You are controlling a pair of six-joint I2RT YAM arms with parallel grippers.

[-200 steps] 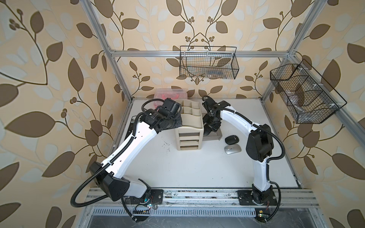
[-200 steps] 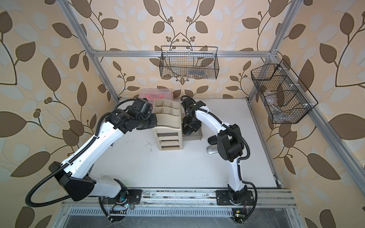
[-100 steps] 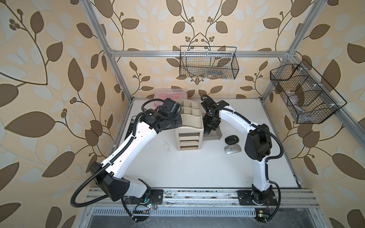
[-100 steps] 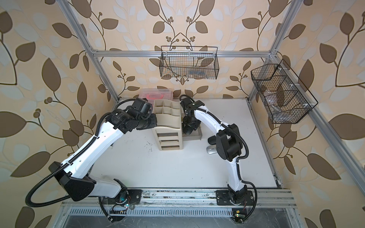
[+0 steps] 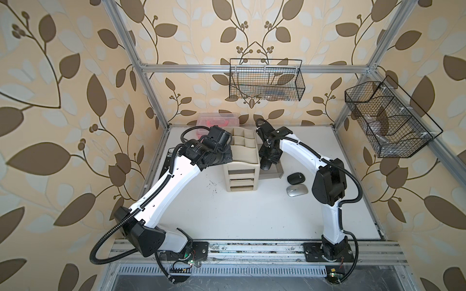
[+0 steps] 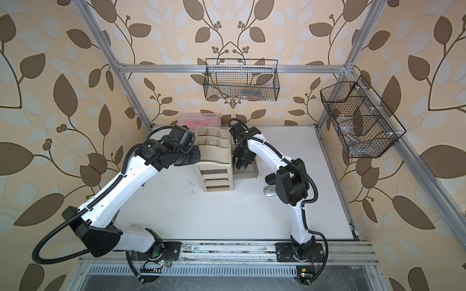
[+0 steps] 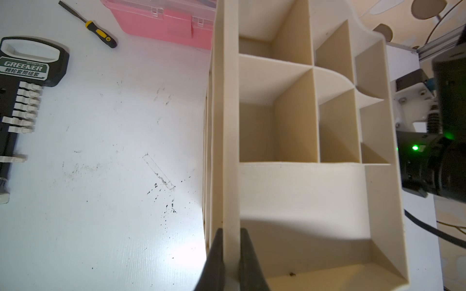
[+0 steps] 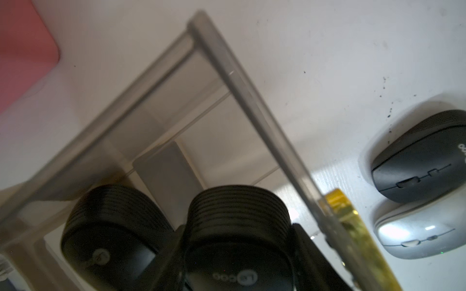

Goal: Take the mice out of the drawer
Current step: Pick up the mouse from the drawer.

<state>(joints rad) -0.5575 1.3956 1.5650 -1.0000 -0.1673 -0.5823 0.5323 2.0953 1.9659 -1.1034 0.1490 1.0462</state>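
The grey see-through drawer (image 5: 273, 173) stands pulled out to the right of the beige organizer (image 5: 242, 151). My right gripper (image 8: 238, 252) is down in the drawer, shut on a black mouse (image 8: 237, 226), with its fingers (image 8: 310, 252) on both sides of it. A second black mouse (image 8: 111, 221) lies beside it in the drawer. Outside on the table lie a black mouse (image 5: 295, 178) and a silver mouse (image 5: 297, 190). My left gripper (image 7: 230, 241) is shut on the organizer's side wall (image 7: 230, 126).
A pink box (image 7: 164, 22) stands behind the organizer. A screwdriver (image 7: 98, 29) and a black tool holder (image 7: 22, 75) lie left of it. Wire baskets (image 5: 266, 80) hang on the back and right walls. My right arm's elbow (image 6: 290, 184) partly covers the two table mice.
My right gripper's jaws have narrowed onto the black mouse in the drawer and the wrist has shifted slightly. The left arm has not moved.
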